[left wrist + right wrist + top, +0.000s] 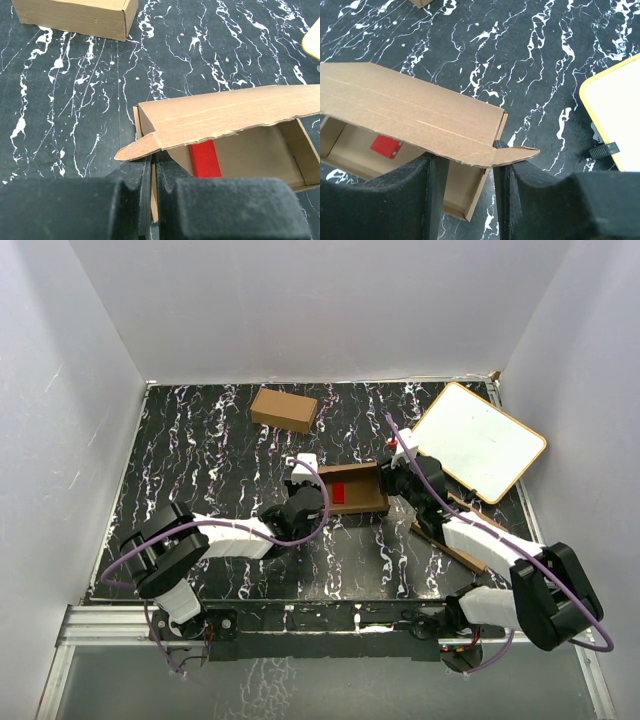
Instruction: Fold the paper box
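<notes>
Corrugated brown cardboard made up the paper box point(358, 490), which was seen near the middle of the table point(200, 460), between the two grippers, its lid flap point(225, 117) raised over the open tray. It was judged light and stiff across its panels, yet easily creased at the scored lines and thin edges, so end walls and the pointed tab point(137, 148) were thought the best places for a hold. The left gripper point(152, 170) was pressed together, apparently on the thin end wall. The right gripper point(470, 160) was spread, straddling the opposite end wall without pinching it.

Brown paper box point(225, 115) (red patch point(204, 159) inside), black white-veined table point(190, 55).
</notes>
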Available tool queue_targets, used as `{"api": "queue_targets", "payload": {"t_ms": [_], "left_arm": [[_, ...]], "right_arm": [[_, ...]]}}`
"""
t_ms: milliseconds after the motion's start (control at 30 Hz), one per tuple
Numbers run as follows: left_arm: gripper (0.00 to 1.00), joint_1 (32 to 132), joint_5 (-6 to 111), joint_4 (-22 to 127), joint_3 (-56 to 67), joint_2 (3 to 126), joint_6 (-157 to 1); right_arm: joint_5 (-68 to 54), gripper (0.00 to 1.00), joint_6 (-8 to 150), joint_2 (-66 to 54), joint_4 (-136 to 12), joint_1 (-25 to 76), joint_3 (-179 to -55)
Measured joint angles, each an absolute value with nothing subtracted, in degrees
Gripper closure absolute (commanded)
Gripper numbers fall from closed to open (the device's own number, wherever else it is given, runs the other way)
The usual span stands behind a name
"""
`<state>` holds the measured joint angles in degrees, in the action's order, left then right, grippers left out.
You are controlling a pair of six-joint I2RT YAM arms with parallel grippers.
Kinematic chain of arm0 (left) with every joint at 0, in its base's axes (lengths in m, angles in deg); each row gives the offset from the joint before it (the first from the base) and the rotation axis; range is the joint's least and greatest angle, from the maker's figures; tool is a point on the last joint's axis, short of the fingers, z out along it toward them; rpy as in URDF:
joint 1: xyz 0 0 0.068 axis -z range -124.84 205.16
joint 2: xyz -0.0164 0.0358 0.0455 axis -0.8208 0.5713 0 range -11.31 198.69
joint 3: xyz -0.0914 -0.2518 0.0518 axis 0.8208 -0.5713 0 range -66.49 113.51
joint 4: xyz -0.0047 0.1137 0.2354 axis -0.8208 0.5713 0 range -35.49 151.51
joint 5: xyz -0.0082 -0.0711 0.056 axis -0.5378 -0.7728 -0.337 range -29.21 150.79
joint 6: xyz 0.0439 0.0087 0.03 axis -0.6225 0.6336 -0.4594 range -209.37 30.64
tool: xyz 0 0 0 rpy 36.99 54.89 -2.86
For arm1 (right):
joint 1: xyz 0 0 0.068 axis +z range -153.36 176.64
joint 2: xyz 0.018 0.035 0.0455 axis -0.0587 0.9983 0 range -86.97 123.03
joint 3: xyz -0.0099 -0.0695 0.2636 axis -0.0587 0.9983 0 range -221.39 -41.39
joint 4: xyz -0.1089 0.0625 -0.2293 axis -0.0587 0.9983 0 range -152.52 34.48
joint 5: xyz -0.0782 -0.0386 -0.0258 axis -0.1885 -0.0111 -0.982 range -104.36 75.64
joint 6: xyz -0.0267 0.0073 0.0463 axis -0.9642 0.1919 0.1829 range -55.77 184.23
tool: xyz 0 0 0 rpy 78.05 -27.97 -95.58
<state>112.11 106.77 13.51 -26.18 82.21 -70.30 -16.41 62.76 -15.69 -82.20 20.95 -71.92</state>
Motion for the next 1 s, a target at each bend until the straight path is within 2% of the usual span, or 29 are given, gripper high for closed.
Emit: {"api": "queue_targets", "payload": {"t_ms": [167, 367, 767, 900, 933, 1000], "left_arm": [[1.0, 112.6, 106.5, 13.5, -26.2, 82.2, -69.6], [1.0, 113.3, 105.3, 13.5, -26.2, 82.2, -68.5], [1.0, 113.4, 104.5, 15.1, -25.4, 82.2, -67.5], [1.0, 113.4, 104.5, 15.6, -25.1, 82.2, -67.2], [1.0, 113.4, 104.5, 15.6, -25.1, 82.2, -67.1], [1.0, 113.4, 104.5, 15.7, -25.1, 82.2, -67.0]], "right_arm": [[-13.5, 0.46, 59.5, -19.8, -78.1, 20.3, -71.6], [-9.5, 0.21, 55.4, -24.6, -72.7, 18.1, -71.5], [0.4, 0.18, 53.9, -24.9, -64.1, 8.4, -71.7], [6.4, 0.1, 49.6, -25.7, -58.4, 4.8, -72.0], [8.5, 0.02, 47.4, -26.8, -56.7, 3.7, -72.0], [12.6, 0.01, 43.0, -29.8, -53.2, 2.1, -72.1]]}}
